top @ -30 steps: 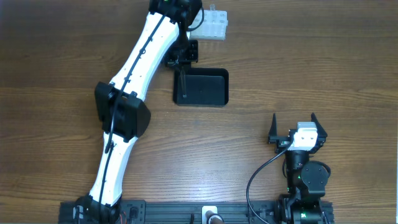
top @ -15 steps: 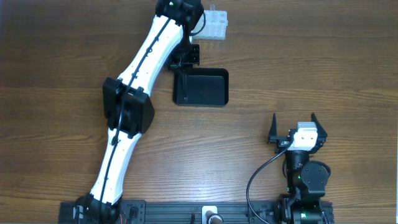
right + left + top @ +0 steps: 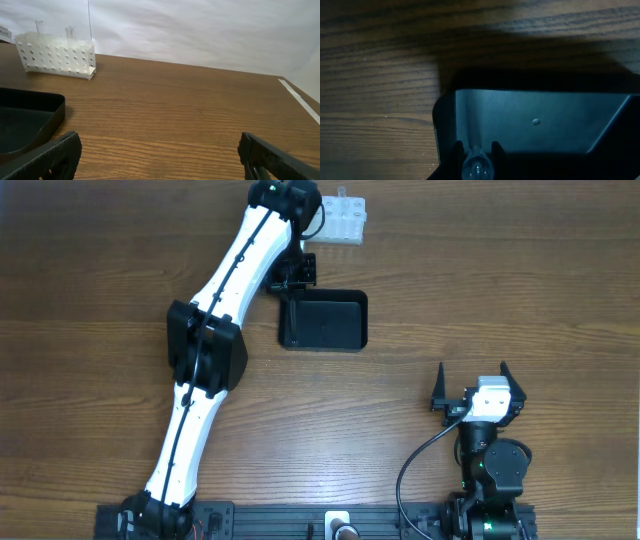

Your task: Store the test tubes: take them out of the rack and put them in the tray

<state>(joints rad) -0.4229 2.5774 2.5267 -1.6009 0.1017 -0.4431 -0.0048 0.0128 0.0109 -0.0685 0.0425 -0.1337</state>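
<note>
Slanted in my left gripper (image 3: 293,280) is a clear test tube (image 3: 294,315), and the fingers are shut on it. It hangs over the left end of the black tray (image 3: 340,330). In the left wrist view the test tube (image 3: 477,167) slants between the fingers (image 3: 456,150), above the tray's floor (image 3: 545,120) near its corner. The white rack (image 3: 340,220) stands just beyond the tray. In the right wrist view two tubes (image 3: 70,33) stick up from the rack (image 3: 55,57). My right gripper (image 3: 470,385) is open, at the front right.
The wooden table (image 3: 520,280) surrounds the tray on all sides. In the right wrist view the tray's near corner (image 3: 30,117) lies ahead of my right gripper (image 3: 160,160), with the rack farther back against a white wall.
The left arm's elbow has swung slightly right and farther up the table. Its gripper has stayed over the tray's left end with the tube. The right arm has not moved.
</note>
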